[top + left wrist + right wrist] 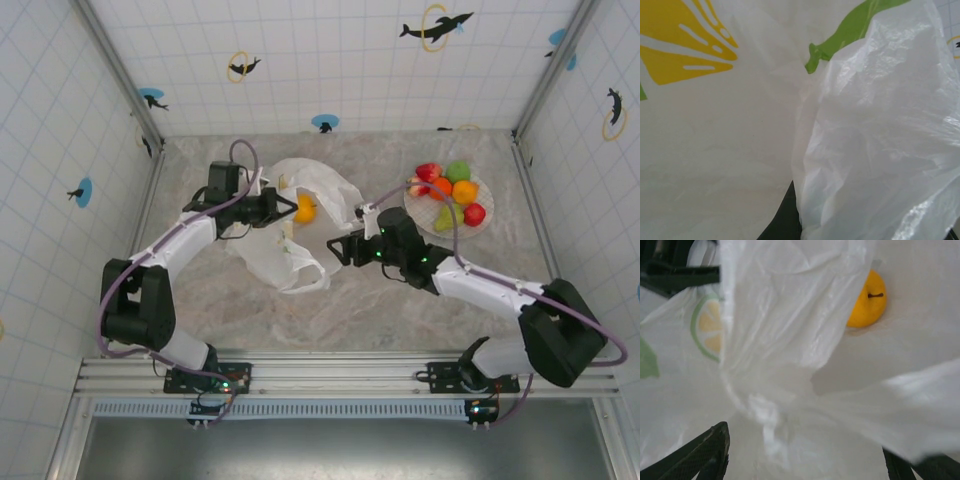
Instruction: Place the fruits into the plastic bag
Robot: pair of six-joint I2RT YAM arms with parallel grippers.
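Plastic bag lies crumpled on the marble table, mouth gaping toward the right, citrus-slice print on its film. One orange fruit sits inside the bag's mouth, on the film; from the right wrist camera its dark stem shows and a fold of the bag covers its left edge. Left claw reaches into the bag's mouth from the left and is just beside that orange fruit. It is pinched shut on the film, and its own camera is pressed against white plastic with a yellow slice and a green leaf printed on it. Right claw is at the bag's right edge, beside the mouth. Its fingers stand wide apart, with a twisted strand of the bag hanging between them and nothing pinched. Well to the right of the bag, a round checked plate holds the other fruits in a heap: strawberry, green apple, an orange one, pear, red apple.
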